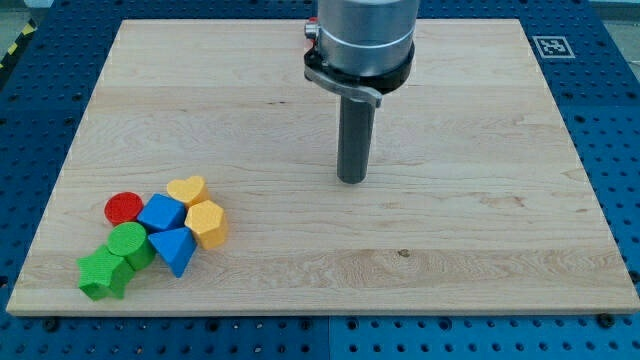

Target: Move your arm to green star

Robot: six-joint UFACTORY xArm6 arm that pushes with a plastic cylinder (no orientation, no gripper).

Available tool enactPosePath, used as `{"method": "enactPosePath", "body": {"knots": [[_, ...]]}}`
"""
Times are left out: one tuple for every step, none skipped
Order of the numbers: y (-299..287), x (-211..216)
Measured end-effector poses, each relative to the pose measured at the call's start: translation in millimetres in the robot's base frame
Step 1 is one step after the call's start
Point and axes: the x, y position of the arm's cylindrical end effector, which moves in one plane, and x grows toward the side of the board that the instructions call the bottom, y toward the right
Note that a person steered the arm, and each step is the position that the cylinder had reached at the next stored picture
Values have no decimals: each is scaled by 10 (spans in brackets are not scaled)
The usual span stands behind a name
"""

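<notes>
My tip (351, 180) rests on bare wood near the middle of the counter (480, 230); the arm ends in this plain rod, with nothing that opens or closes. All blocks sit well apart from it, clustered at the lower left of the frame. The green star (102, 274) lies at the cluster's bottom-left end, touching a green cylinder (129, 243), with a blue triangle (173, 250), blue cube (161, 213), red cylinder (124, 208), yellow heart (187, 189) and orange hexagon (207, 223) beside them.

1. My tip (351, 180) stood well apart from the blocks, bare wooden board (450, 230) between.
2. The green star (101, 275) lay at the view's lower left, open toward the board's edge.
3. The green cylinder (130, 243) and blue triangle (173, 249) crowded its upper right side.
</notes>
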Motion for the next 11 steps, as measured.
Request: {"method": "enactPosePath", "body": {"knots": [[-96,-223],[-675,-464],[-1686,-492],[-2721,-494],[-3291,-498],[-3335,-495],[-3331,-237],[-3332,616],[-3326,1379],[-3315,1343],[-3128,1357]]}}
